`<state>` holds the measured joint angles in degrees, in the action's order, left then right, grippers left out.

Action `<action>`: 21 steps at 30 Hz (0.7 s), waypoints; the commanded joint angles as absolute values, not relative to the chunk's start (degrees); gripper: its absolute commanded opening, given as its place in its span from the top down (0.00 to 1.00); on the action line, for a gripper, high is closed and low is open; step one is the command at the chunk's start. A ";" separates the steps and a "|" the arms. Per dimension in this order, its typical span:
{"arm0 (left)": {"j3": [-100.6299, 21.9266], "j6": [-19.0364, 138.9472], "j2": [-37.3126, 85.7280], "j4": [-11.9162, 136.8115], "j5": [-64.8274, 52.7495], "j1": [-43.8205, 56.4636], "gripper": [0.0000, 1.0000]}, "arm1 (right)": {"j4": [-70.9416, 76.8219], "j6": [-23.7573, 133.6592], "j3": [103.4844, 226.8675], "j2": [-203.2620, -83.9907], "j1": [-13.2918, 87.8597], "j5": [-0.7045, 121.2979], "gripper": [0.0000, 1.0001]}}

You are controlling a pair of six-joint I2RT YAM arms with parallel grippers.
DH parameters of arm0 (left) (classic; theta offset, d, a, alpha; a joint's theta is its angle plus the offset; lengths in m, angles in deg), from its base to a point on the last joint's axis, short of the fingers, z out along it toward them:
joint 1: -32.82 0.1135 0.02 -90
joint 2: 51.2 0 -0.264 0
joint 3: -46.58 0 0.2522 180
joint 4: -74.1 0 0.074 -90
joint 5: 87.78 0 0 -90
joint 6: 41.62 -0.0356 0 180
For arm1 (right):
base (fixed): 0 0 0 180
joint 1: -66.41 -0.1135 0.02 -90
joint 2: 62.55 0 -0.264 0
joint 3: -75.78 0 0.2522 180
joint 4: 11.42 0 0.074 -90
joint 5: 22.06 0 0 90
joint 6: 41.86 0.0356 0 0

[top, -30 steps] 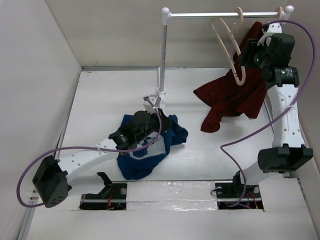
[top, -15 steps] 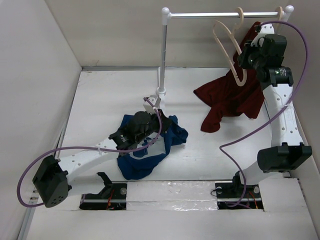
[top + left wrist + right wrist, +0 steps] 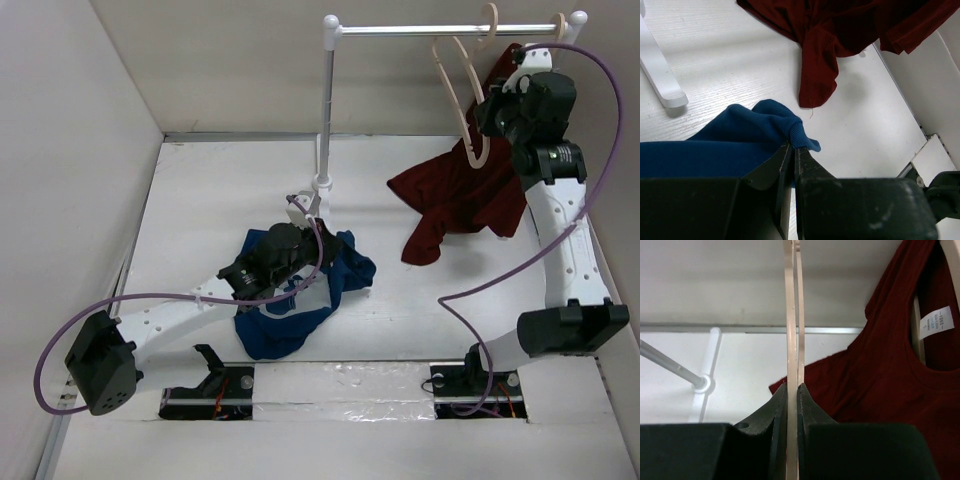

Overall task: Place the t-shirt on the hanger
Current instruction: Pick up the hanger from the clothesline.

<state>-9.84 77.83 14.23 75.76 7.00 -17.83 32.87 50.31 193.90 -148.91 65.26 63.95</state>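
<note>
The royal blue t-shirt (image 3: 300,300) lies crumpled on the table at centre left; its print is partly visible. My left gripper (image 3: 296,250) is shut on a fold of the blue t-shirt (image 3: 765,125), jaws pinched on the ribbed edge in the left wrist view (image 3: 794,147). The pale beige hanger (image 3: 462,85) hangs by its hook from the rail (image 3: 450,29) at upper right. My right gripper (image 3: 487,110) is shut on the hanger's lower arm; in the right wrist view the thin beige hanger (image 3: 792,315) runs straight up between the jaws (image 3: 792,387).
A dark red shirt (image 3: 465,195) drapes from a second hanger on the rail down onto the table, right behind my right gripper. The white rail post (image 3: 326,110) and its foot (image 3: 320,185) stand just beyond my left gripper. Side walls enclose the table.
My right gripper has lifted slightly with the hanger; the hanger's hook has risen and tilted on the rail. The left arm and blue t-shirt have not moved.
</note>
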 commanded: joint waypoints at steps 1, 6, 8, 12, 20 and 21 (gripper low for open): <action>-11.83 77.56 12.61 77.84 7.58 -18.07 1.00 | 21.87 51.47 190.37 -141.04 64.39 64.42 1.00; -14.54 76.51 14.80 77.49 7.23 -18.07 1.00 | 21.06 52.53 184.30 -137.08 64.39 62.49 1.00; -15.78 76.06 15.77 77.13 7.06 -17.54 1.00 | 21.42 52.79 182.63 -135.76 64.39 62.58 1.00; -18.94 75.80 17.79 77.66 6.35 -16.40 1.00 | 19.75 54.20 175.95 -132.25 63.86 61.00 1.00; -22.82 76.06 23.06 78.71 4.95 -11.48 1.00 | 18.25 57.54 157.35 -117.41 55.18 55.10 1.00; -23.51 76.06 23.33 79.15 4.69 -10.69 1.00 | 18.34 59.11 154.87 -112.17 52.55 55.37 1.00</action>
